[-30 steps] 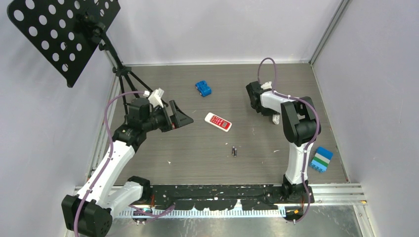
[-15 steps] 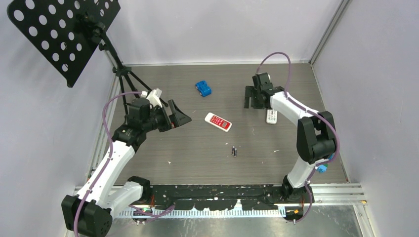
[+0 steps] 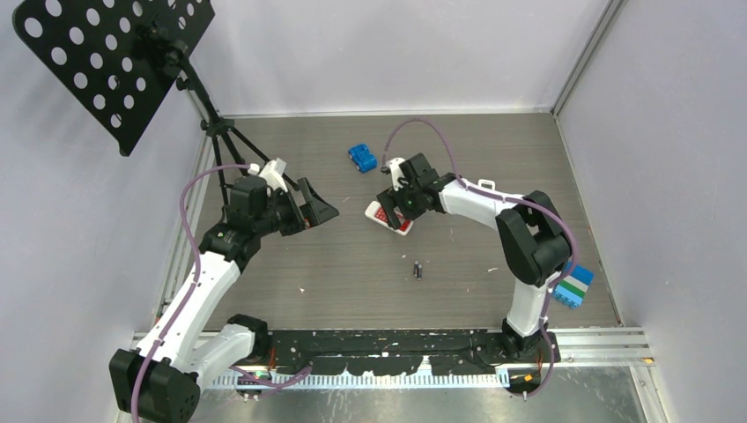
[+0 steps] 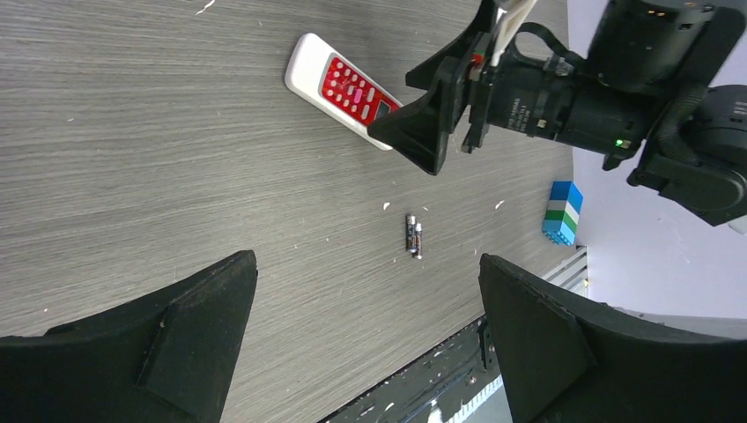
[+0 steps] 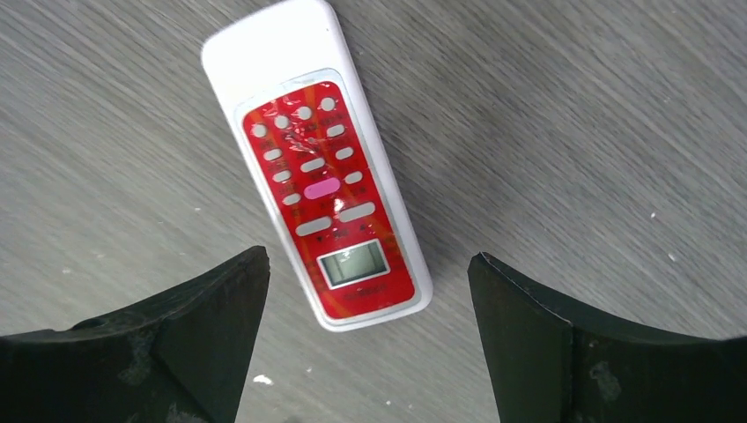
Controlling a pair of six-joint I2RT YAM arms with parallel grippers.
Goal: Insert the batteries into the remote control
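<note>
The remote control (image 5: 326,176), white with a red button face and a small screen, lies face up on the table (image 3: 352,264); it also shows in the overhead view (image 3: 394,220) and the left wrist view (image 4: 348,91). My right gripper (image 5: 368,256) hovers open just above its screen end, one finger on each side, touching nothing (image 3: 398,204). Two batteries (image 3: 417,270), slim and dark, lie side by side nearer the front (image 4: 412,236). At the left, my left gripper (image 3: 319,207) is raised, open and empty (image 4: 366,264).
A blue toy car (image 3: 362,158) sits behind the remote. A blue, white and green brick stack (image 3: 573,286) stands at the right front (image 4: 561,212). A black perforated music stand (image 3: 114,62) on a tripod fills the back left corner. Grey walls enclose the table.
My right arm swung left from a white remote at the back right to above the red remote, its jaws opening wide. The left arm stayed still.
</note>
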